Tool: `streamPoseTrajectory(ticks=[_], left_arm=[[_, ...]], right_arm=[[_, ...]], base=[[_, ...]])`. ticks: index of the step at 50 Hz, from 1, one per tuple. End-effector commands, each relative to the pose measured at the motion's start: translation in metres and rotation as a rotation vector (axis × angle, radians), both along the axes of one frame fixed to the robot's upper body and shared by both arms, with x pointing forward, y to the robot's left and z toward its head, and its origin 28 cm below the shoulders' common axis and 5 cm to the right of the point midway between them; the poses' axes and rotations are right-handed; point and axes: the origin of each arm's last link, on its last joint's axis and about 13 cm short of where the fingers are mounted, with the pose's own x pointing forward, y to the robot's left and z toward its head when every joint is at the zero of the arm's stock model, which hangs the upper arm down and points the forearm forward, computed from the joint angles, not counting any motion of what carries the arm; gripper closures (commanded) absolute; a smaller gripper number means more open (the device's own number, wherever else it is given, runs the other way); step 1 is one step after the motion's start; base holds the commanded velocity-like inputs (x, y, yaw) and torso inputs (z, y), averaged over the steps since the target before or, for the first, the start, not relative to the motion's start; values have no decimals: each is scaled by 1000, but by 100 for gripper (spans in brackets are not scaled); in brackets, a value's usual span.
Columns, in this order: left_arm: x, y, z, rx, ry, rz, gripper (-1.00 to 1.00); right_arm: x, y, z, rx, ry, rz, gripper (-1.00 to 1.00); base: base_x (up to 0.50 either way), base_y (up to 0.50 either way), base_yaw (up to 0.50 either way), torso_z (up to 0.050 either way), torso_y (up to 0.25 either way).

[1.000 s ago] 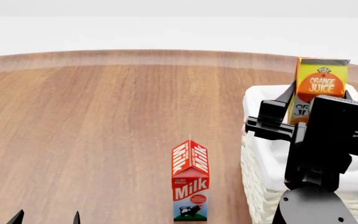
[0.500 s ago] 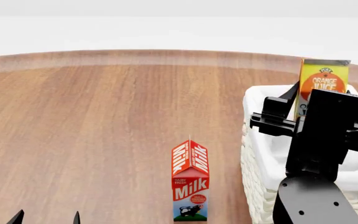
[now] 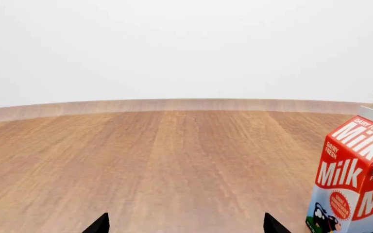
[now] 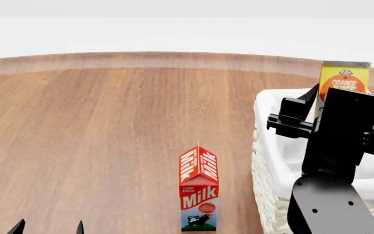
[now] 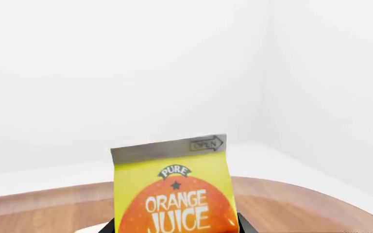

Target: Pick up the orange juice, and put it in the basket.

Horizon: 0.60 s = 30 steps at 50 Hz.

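Since a second ago your right arm has carried the orange juice further to the right and a little deeper over the basket, so less of the carton now shows above the black arm than before; the milk carton and the left end effector have not shifted at all.

Your right end effector looks closed on the orange juice: in the right wrist view the carton fills the lower middle, upright, with dark finger parts just showing at either side of its base. The contact itself is cut off at the frame edge, so take the grip as a judgement, though the carton hanging above the basket with nothing else under it supports it. Your left end effector is idle low over the desk, its two tips spread apart with nothing between them, as the left wrist view also shows.

As for progress, the pick-up looks done and the carry is nearly done. The orange juice sits above the far side of the basket's white liner, upright, not yet lowered inside. From the head view the arm hides the carton's bottom, so you cannot tell how far it clears the rim or the liner.

What is left, by my reading: bring the carton down inside the basket walls, let go, and lift the arm clear without dragging the liner or knocking the carton over.
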Motion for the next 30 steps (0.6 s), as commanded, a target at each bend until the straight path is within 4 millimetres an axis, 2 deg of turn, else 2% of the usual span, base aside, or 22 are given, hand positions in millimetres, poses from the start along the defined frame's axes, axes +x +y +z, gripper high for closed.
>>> streamPoseTrajectory(ticks=[1, 30], left_arm=[[0, 0, 0, 0, 0, 0, -100], [0, 0, 0, 0, 0, 0, -100]], right_arm=[[5, -4, 3, -47, -15, -19, 100], [17, -5, 1, -44, 0, -37, 100]], base=[[0, 0, 0, 0, 0], [0, 0, 0, 0, 1]])
